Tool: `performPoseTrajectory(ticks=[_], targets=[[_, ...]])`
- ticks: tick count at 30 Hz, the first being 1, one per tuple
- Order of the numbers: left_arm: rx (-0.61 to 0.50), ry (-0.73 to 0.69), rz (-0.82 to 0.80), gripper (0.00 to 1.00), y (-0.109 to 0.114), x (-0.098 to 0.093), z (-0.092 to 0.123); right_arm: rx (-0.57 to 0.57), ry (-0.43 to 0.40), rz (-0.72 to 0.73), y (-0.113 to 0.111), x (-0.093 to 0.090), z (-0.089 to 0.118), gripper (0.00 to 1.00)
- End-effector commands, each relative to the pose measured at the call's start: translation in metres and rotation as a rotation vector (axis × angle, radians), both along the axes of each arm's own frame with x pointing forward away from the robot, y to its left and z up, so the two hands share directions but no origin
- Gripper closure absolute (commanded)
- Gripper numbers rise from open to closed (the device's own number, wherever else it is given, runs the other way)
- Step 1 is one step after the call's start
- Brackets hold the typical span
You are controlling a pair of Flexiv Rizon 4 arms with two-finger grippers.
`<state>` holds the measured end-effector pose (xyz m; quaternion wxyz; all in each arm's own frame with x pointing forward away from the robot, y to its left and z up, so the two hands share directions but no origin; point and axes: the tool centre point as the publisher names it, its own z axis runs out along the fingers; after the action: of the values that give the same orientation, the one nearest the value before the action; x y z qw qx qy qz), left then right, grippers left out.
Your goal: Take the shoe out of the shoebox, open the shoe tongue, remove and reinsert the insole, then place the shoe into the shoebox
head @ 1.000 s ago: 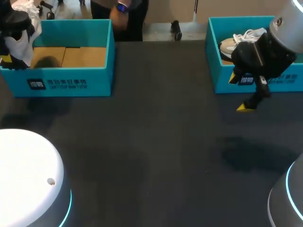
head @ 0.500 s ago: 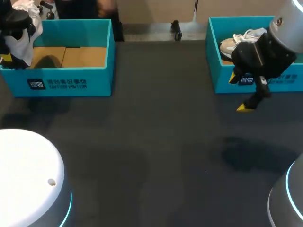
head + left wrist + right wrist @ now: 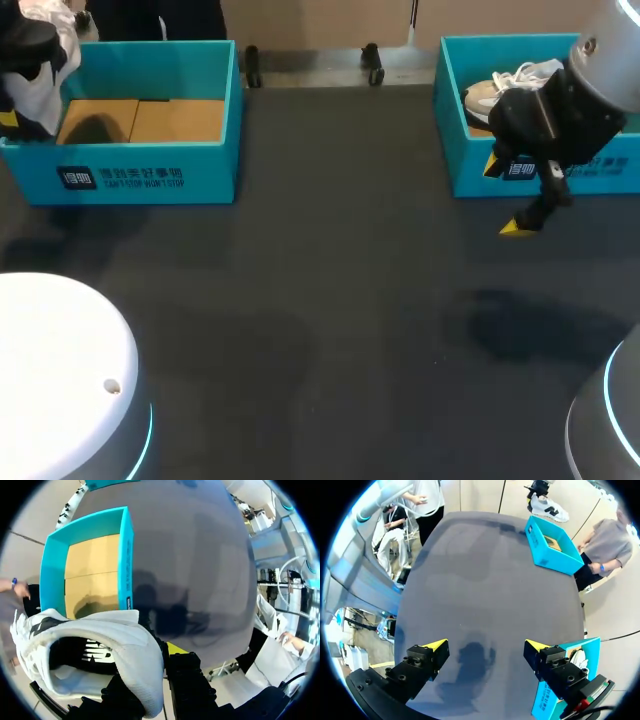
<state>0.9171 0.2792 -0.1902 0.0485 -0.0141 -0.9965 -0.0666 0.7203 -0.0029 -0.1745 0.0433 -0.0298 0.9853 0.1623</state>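
A white shoe (image 3: 115, 645) with black accents hangs above the left end of the open teal shoebox (image 3: 150, 175), and my left gripper (image 3: 12, 112) is shut on it. One yellow fingertip (image 3: 175, 648) shows beside the shoe's side; the other is hidden by the shoe. The box's cardboard floor (image 3: 92, 575) is bare. My right gripper (image 3: 505, 197) hangs open and holds nothing, just in front of a second teal box (image 3: 455, 150). From the right wrist, the open gripper (image 3: 485, 646) looks down on bare table.
A pale shoe with white laces (image 3: 500, 88) lies in the second teal box (image 3: 560, 680) at the back right. The dark grey table (image 3: 330, 300) spreads between the two boxes. White arm bases stand at the near left (image 3: 60, 380) and near right (image 3: 610, 420).
My left gripper has moved the white shoe slightly over the box's left end. The right arm has not moved.
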Motion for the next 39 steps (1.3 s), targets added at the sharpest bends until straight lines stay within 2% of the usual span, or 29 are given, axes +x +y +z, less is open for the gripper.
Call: performPoseTrajectory(ticks=[1,4,9,10,18,19,22,28,29,39], targets=[[-0.021,0.012,-0.038,1.00,0.010,0.010,0.002,-0.003,0.002,-0.001,0.001,0.001,-0.001,0.00],[-0.022,0.010,-0.089,1.00,0.016,0.017,0.000,-0.003,0.002,-0.001,0.001,0.001,-0.001,0.00],[-0.003,0.023,-0.288,1.00,0.027,0.031,0.000,-0.003,0.002,-0.001,0.001,0.001,-0.001,0.00],[0.033,0.030,-0.358,1.00,0.028,0.033,-0.001,-0.003,0.002,-0.001,0.001,0.001,-0.001,0.00],[0.053,0.120,-0.905,1.00,0.040,0.046,-0.003,-0.003,0.002,-0.001,0.001,0.001,-0.001,0.00],[0.075,0.092,-0.958,1.00,0.042,0.049,-0.003,-0.003,0.002,-0.001,0.001,0.001,-0.001,0.00],[0.022,0.123,-1.146,1.00,0.049,0.060,0.000,-0.003,0.002,-0.001,0.001,0.001,-0.001,0.00],[0.047,0.064,-1.541,1.00,0.059,0.077,0.006,-0.003,0.002,-0.001,0.001,0.001,-0.001,0.00],[0.075,0.051,-1.541,1.00,0.060,0.080,0.008,-0.003,0.002,-0.001,0.001,0.001,-0.001,0.00],[0.075,0.051,-1.541,1.00,0.060,0.080,0.008,-0.003,0.002,-0.001,0.001,0.001,-0.001,0.00]])
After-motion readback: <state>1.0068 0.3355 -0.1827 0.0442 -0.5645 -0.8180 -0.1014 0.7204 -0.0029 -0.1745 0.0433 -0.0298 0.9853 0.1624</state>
